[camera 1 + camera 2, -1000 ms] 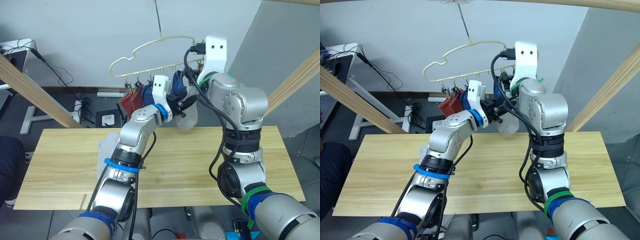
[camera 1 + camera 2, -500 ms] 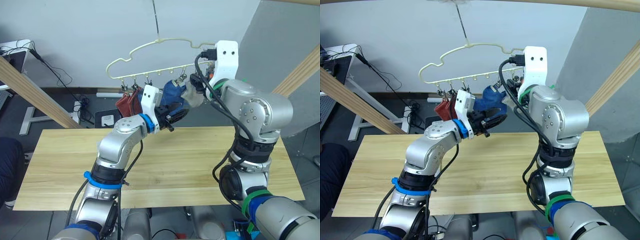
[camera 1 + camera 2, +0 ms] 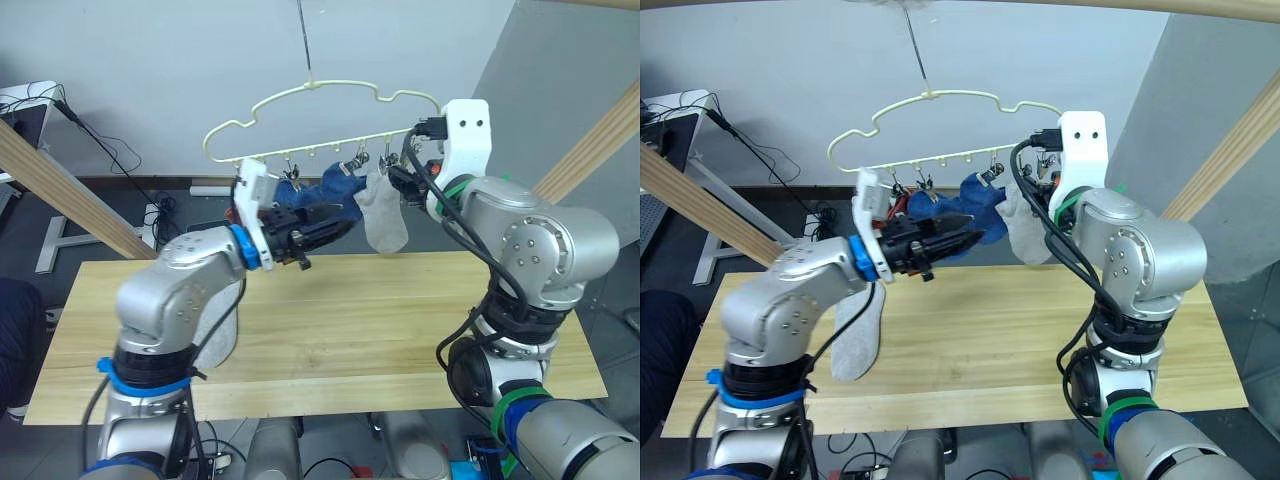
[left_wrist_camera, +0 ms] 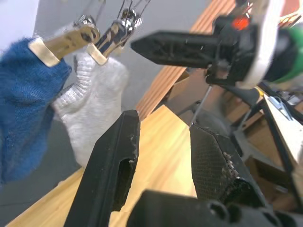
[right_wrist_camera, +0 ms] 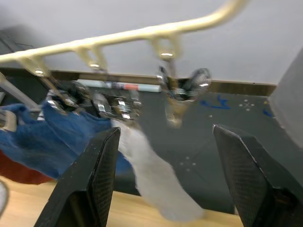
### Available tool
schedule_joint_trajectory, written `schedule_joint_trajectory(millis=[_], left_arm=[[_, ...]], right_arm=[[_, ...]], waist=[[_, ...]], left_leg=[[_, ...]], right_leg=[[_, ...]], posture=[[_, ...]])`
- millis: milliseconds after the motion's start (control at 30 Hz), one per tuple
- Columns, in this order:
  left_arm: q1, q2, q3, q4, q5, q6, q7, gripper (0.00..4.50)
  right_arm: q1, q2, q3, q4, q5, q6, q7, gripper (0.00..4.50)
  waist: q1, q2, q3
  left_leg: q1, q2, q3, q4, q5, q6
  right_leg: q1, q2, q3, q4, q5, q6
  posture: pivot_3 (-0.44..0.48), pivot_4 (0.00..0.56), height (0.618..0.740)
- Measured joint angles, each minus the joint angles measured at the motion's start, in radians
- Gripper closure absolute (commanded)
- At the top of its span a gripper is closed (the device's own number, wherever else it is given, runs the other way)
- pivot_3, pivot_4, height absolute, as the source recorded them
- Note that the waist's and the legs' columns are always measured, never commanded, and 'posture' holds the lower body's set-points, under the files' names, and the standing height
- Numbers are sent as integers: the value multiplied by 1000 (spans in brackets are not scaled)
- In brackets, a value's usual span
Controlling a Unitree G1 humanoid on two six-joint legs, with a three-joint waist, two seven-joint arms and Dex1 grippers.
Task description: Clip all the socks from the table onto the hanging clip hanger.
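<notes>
Last grey sock (image 3: 858, 335) lay low left on your table (image 3: 1040, 330), under left gripper (image 3: 940, 243) | both grippers' fingers apart, right gripper (image 5: 165, 165) at the clip hanger (image 3: 930, 110).

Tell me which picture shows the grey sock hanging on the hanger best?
The left eye view: the whole grey sock hangs from its clip on the hanger, beside the blue sock. The right eye view shows it partly behind the right arm. The right wrist view shows it from close up, blurred; the left wrist view shows its clipped top.
</notes>
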State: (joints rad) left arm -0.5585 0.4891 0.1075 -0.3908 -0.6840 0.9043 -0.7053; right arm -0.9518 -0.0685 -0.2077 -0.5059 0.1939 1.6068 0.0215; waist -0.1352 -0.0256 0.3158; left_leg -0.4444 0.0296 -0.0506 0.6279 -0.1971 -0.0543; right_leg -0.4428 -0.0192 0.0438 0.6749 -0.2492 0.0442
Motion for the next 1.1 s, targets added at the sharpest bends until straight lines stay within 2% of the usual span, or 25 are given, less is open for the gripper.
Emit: schedule_joint_trajectory(millis=[267,600,700,800,900,1100], left_arm=[[15,112,49,-16,-70,12,-42,2487],[14,232,64,-23,-84,-40,-94,2487],[34,297,91,-31,-101,-41,-128,1900],[57,343,132,-34,-127,-36,-152,1007],[59,347,138,-38,-129,-42,-152,84],[46,380,178,-39,-151,-43,-151,84]], right_arm=[[88,-127,95,-122,22,-9,38,1250],[186,-112,194,-197,-25,-73,-13,1250],[199,-91,197,-201,-52,-73,-42,1250],[203,-77,193,-205,-76,-73,-67,1250],[204,-52,192,-205,-94,-73,-76,1250],[203,43,188,-205,-105,-79,-99,1250]], waist=[[-11,0,0],[-15,0,0],[-18,0,0],[-21,0,0],[-23,0,0],[-26,0,0]], left_leg=[[0,0,0,0,0,0],[0,0,1,0,0,0],[0,0,1,0,0,0],[0,1,1,0,0,0],[0,0,1,0,0,0],[0,1,1,0,0,0]], right_leg=[[0,0,0,0,-3,5],[-1,0,1,0,-3,5],[-2,0,2,0,-3,5],[-2,0,2,0,-3,5],[-2,0,2,1,-3,5],[-2,0,2,1,-3,5]], posture=[[-261,312,740],[-267,311,740],[-259,309,740],[-257,309,740],[-248,306,740],[-239,307,740]])
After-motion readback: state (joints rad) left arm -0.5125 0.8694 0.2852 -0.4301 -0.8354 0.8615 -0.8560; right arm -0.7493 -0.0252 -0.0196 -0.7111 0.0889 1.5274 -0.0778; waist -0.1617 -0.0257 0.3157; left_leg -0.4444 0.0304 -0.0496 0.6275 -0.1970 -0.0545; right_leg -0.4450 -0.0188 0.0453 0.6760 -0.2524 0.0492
